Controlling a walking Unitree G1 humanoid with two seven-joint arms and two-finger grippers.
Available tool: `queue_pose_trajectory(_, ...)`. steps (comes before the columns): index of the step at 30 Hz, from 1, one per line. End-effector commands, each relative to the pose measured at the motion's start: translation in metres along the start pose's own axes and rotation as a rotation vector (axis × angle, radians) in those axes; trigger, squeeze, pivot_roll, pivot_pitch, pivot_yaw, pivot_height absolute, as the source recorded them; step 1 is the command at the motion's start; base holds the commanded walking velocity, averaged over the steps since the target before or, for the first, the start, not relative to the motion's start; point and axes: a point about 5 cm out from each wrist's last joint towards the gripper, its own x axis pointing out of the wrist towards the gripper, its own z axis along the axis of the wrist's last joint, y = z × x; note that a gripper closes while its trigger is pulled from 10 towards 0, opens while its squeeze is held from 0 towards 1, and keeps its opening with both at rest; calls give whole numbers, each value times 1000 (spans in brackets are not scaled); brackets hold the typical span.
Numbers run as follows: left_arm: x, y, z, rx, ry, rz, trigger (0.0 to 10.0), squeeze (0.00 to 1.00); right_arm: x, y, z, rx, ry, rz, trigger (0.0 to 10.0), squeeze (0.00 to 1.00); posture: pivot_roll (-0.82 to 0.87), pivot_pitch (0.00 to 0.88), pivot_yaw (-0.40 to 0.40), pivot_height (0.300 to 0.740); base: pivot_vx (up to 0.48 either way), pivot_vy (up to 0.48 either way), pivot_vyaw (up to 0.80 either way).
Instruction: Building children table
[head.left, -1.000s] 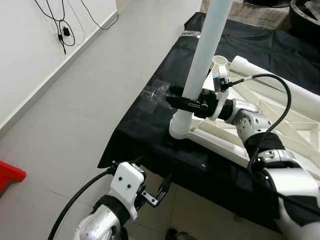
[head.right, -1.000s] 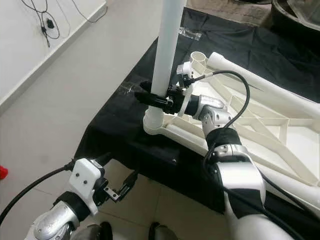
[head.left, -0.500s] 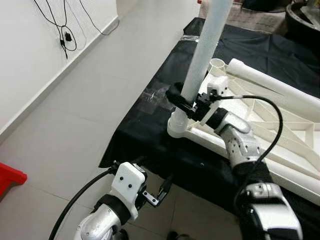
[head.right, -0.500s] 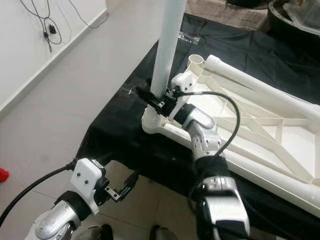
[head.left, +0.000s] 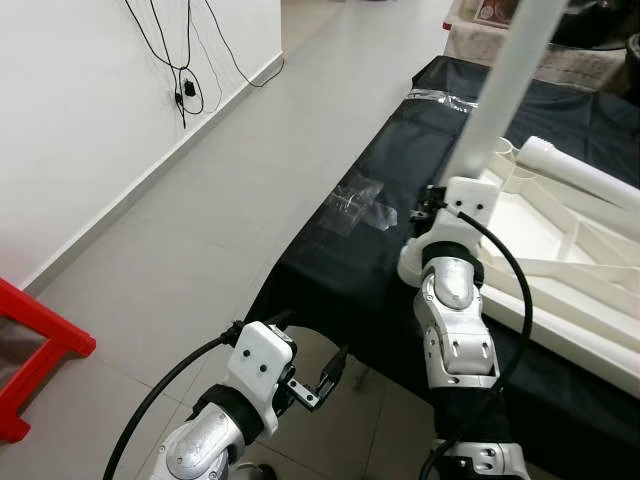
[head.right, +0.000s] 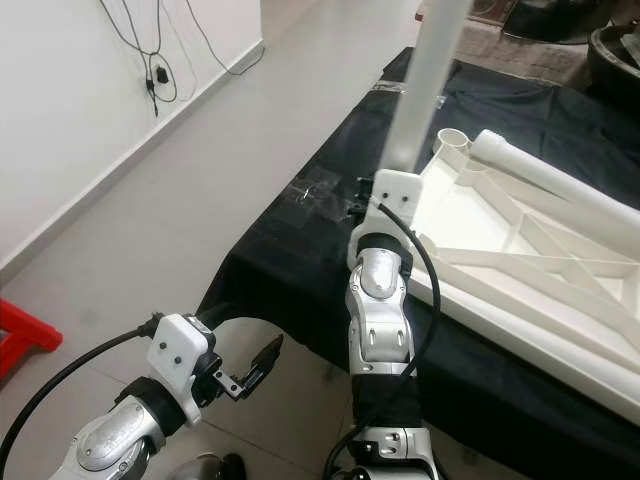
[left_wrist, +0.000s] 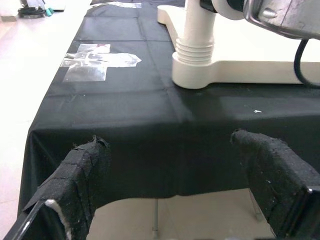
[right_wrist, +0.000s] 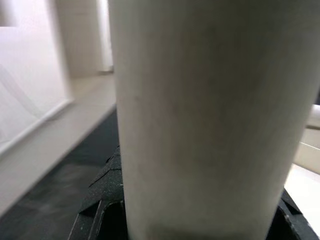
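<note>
Desk (head.left: 330, 270) w/ black cloth is carrying the upturned white children's table frame (head.right: 520, 250) on its right half. White table leg (head.right: 425, 85) is standing upright in the near-left corner socket (left_wrist: 194, 67) of that frame. Right claw (right_wrist: 195, 215) is clamped round the leg low down, just above the socket. Judgement: step = seating/twisting the leg home; do it well by keeping the leg vertical and pressing straight down, else it'll jam. Left claw (left_wrist: 177, 187) is hanging low near the desk's near edge, fingers apart, idle. Clear tape is stuck on the cloth left of the socket; red stool (head.left: 35, 350) and wall cables (head.left: 180, 60) far left, not obstructing.
</note>
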Motion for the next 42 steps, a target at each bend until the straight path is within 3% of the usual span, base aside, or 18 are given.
queue_pose_trajectory(1, -1, -1, -6, -1, 22, -3, 10000, 0, -25, 37, -13, 114, 157, -47, 0, 0, 106, 196, -41, 740, 0, 0, 0)
queue_pose_trajectory(3, -1, -1, -6, -2, 22, -3, 10000, 0, -27, 43, -11, 122, 165, -60, 0, 0, 107, 199, -43, 740, 0, 0, 0)
queue_pose_trajectory(4, -1, -1, -6, -3, 22, -2, 10000, 0, -29, 47, -11, 133, 180, -62, 4353, 0, 109, 201, -43, 740, 0, 0, 0)
queue_pose_trajectory(6, -1, -1, -6, -3, 22, -2, 10000, 0, -29, 47, -11, 133, 180, -62, 4353, 0, 109, 201, -43, 740, 0, 0, 0)
queue_pose_trajectory(7, -1, -1, -6, -5, 22, -3, 10000, 0, -30, 51, -10, 125, 196, -41, 10000, 0, 106, 205, -43, 740, 0, 0, 0)
queue_pose_trajectory(9, -1, -1, -7, -9, 24, -4, 10000, 0, -29, 53, -9, 110, 186, 58, 10000, 0, 95, 209, -42, 740, 0, 0, 0)
queue_pose_trajectory(11, -1, -1, -7, -10, 25, -4, 10000, 0, -29, 53, -9, 95, 184, 82, 10000, 0, 95, 209, -42, 740, 0, 0, 0)
queue_pose_trajectory(12, -1, -1, -7, -11, 25, -5, 10000, 0, -29, 52, -10, 92, 185, 104, 10000, 365, 92, 208, -40, 740, 0, 0, 0)
queue_pose_trajectory(18, -1, -1, -8, -11, 25, -7, 10000, 0, -25, 47, -12, 100, 175, 138, 10000, 388, 92, 203, -41, 740, 0, 0, 0)
queue_pose_trajectory(19, -1, -1, -8, -10, 25, -6, 10000, 0, -20, 45, -11, 123, 151, 190, 10000, 0, 91, 204, -40, 740, 0, 0, 0)
queue_pose_trajectory(21, 0, 0, -9, -9, 24, -5, 10000, 0, -12, 41, -9, 150, 125, 254, 10000, 0, 88, 200, -42, 740, 0, 0, 0)
queue_pose_trajectory(22, 1, 1, -10, -9, 24, -3, 10000, 0, 2, 31, -8, 184, 91, 336, 10000, 0, 85, 197, -44, 740, 0, 0, 0)
queue_pose_trajectory(24, 1, 1, -10, -9, 24, -2, 10000, 0, 7, 25, -7, 191, 82, 354, 10000, 0, 85, 197, -44, 740, 0, 0, 0)
queue_pose_trajectory(30, 1, 1, -10, -10, 24, -1, 10000, 0, 24, 2, -9, 88, 59, 288, 10000, 0, 80, 196, -45, 740, 0, 0, 0)
queue_pose_trajectory(31, 1, 1, -10, -10, 24, -1, 10000, 0, 21, 2, -11, 87, 64, 289, 10000, 1000, 82, 199, -45, 740, 0, 0, 0)
queue_pose_trajectory(42, 2, 0, -10, -12, 23, 0, 10000, 0, 4, 10, -17, 76, 72, 237, 10000, 1000, 87, 202, -42, 740, 0, 0, 0)
